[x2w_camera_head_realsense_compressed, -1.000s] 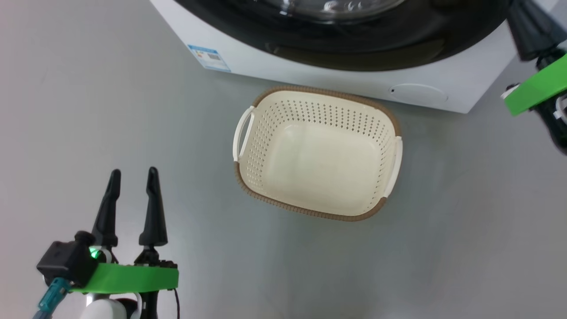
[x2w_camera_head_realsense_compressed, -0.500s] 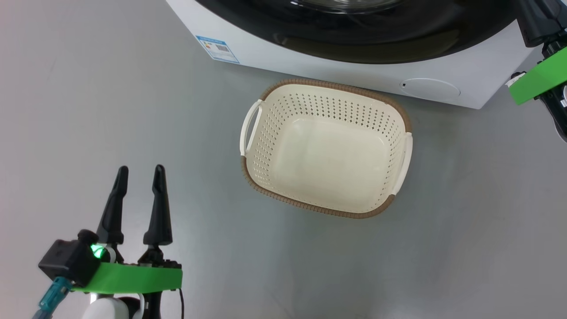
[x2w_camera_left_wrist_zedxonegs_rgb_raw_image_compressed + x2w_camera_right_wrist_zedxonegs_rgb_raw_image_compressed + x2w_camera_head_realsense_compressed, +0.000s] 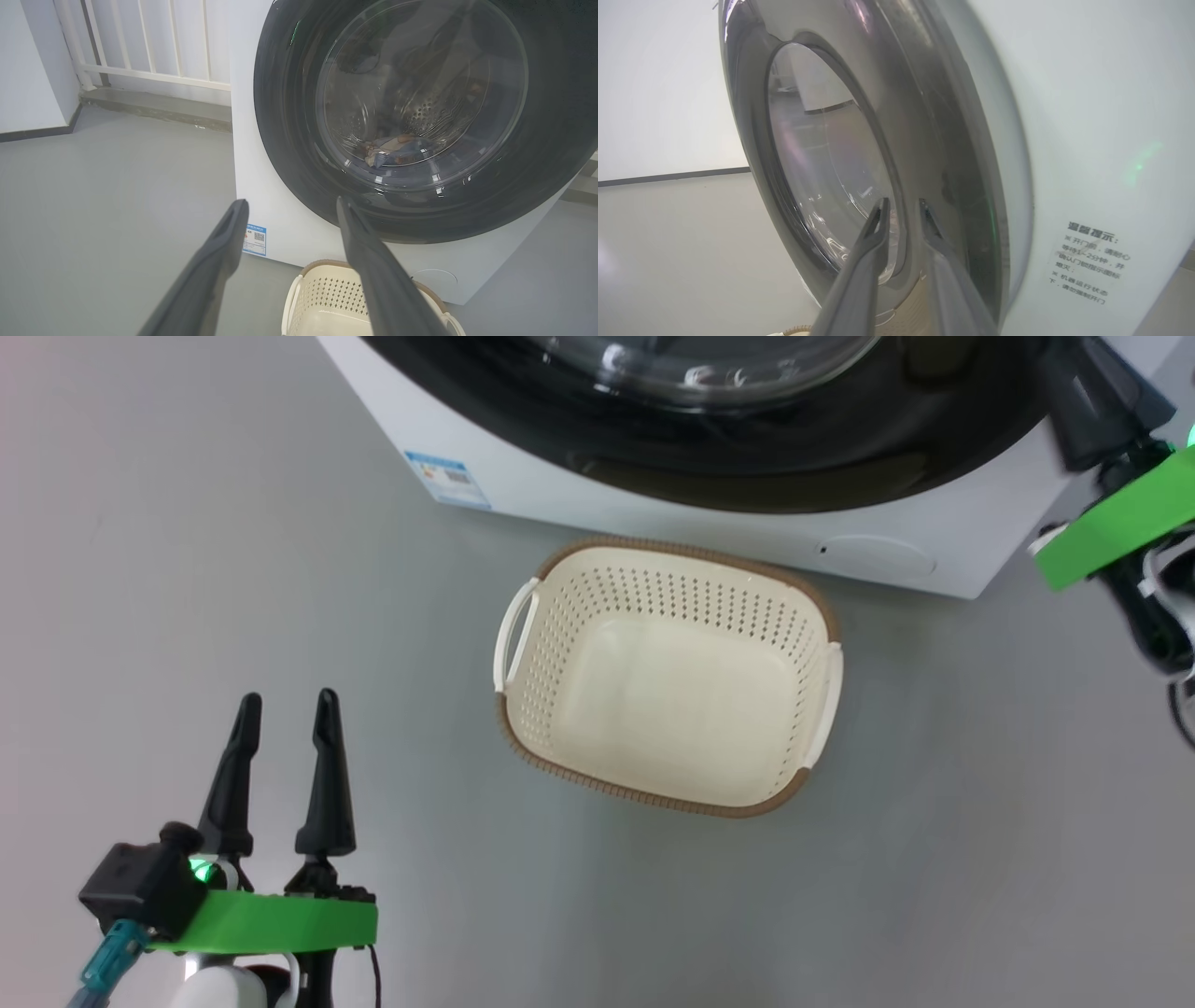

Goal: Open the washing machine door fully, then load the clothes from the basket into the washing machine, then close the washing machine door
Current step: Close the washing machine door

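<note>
The washing machine (image 3: 653, 513) fills the top of the head view, and the washing machine door (image 3: 794, 457) lies against its front. Through the door glass in the left wrist view, the blue and orange clothes (image 3: 397, 151) lie in the steel drum. On the floor in front stands the basket (image 3: 672, 597), with nothing in it. My right gripper (image 3: 902, 207) is slightly open and opening, with nothing between its fingers, and sits at the door's (image 3: 924, 116) right edge. My left gripper (image 3: 287, 709) hangs open at the lower left, well clear of the basket, pointing at the door (image 3: 289, 116).
Grey floor (image 3: 934, 859) lies all around the basket. A white railing (image 3: 149, 46) and a low step run behind the machine's left side. A blue label (image 3: 448, 481) and a round flap (image 3: 878, 555) mark the machine's lower front.
The whole head picture has shifted up and back down, so the camera moved. The basket and left gripper keep their places. The right gripper stays by the door's right edge.
</note>
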### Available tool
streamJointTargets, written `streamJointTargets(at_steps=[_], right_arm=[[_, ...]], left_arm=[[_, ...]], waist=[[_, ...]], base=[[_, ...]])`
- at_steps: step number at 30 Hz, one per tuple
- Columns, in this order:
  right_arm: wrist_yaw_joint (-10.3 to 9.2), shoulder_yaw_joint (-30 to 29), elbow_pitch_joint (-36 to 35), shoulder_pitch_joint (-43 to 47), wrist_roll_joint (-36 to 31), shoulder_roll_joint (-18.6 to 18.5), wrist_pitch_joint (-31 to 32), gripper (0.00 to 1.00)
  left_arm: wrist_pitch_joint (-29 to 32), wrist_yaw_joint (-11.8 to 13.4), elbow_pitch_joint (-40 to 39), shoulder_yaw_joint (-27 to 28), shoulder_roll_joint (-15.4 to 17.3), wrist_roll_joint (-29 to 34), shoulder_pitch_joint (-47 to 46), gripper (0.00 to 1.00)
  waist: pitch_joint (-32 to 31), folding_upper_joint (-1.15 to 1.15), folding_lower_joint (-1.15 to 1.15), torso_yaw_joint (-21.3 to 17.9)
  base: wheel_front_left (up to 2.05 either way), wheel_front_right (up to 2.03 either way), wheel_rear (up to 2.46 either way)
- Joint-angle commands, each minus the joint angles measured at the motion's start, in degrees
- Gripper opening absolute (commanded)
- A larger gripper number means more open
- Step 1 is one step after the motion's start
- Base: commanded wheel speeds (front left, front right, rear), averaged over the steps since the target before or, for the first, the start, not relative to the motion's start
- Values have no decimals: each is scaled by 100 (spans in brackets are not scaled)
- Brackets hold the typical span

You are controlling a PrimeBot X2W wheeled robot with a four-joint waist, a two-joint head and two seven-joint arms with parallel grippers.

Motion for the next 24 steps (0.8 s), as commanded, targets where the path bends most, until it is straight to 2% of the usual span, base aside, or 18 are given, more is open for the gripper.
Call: streamJointTargets(at_steps=[1, 11, 24], right_arm=[[-14, 11, -171, 267, 27, 38, -46, 100], [-14, -297, -627, 1071, 29, 309, -46, 100], [-14, -1059, -1170, 2462, -232, 748, -46, 100]], left_arm=[[-37, -14, -68, 224, 124, 108, -85, 100], [-37, -72, 107, 339, 205, 295, -16, 100], [-37, -90, 352, 393, 468, 241, 265, 100]], waist=[[-191, 0, 0, -123], [-862, 0, 0, -659], [-1745, 0, 0, -1754]], base=[[0, 0, 0], [0, 0, 0], [0, 0, 0]])
